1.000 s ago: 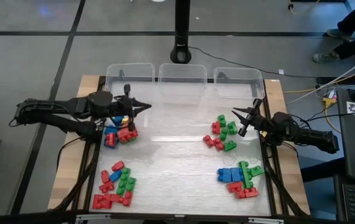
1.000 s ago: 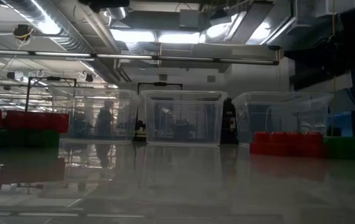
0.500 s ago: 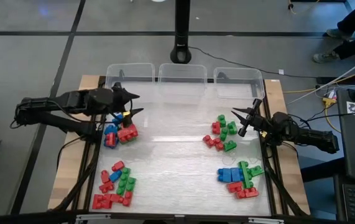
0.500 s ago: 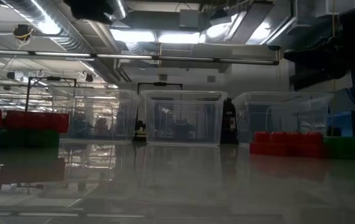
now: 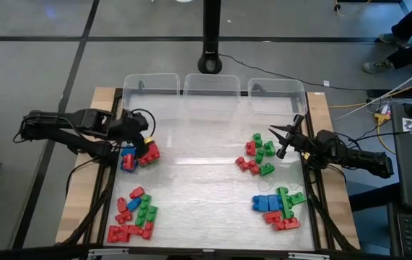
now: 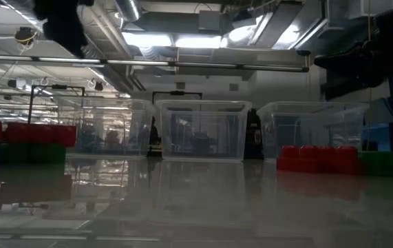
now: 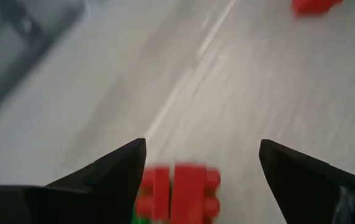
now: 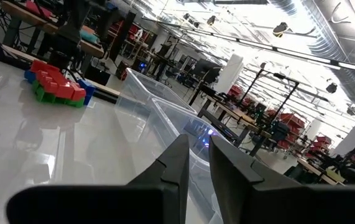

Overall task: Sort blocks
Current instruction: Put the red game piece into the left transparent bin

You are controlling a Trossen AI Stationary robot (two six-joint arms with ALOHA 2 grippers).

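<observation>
Red, green and blue blocks lie in piles on the table: a far left pile (image 5: 139,154), a near left pile (image 5: 135,215), a far right pile (image 5: 258,155) and a near right pile (image 5: 278,206). My left gripper (image 5: 145,141) hangs open over the far left pile, slanting down. In the left wrist view a red block (image 7: 177,193) lies on the table below the gap of that gripper (image 7: 202,149), untouched. My right gripper (image 5: 281,137) waits slightly open beside the far right pile, above the table; its own view (image 8: 196,146) shows nothing between its fingers.
Three clear bins (image 5: 151,87), (image 5: 211,85), (image 5: 274,88) stand in a row along the table's far edge. The middle of the table (image 5: 206,180) between the piles is bare. A black post (image 5: 211,43) stands behind the bins.
My left gripper has opened and tipped from nearly level to slanting down. It has also drawn back a little toward the table's left edge and sunk over the far left pile. The blocks have not moved.
</observation>
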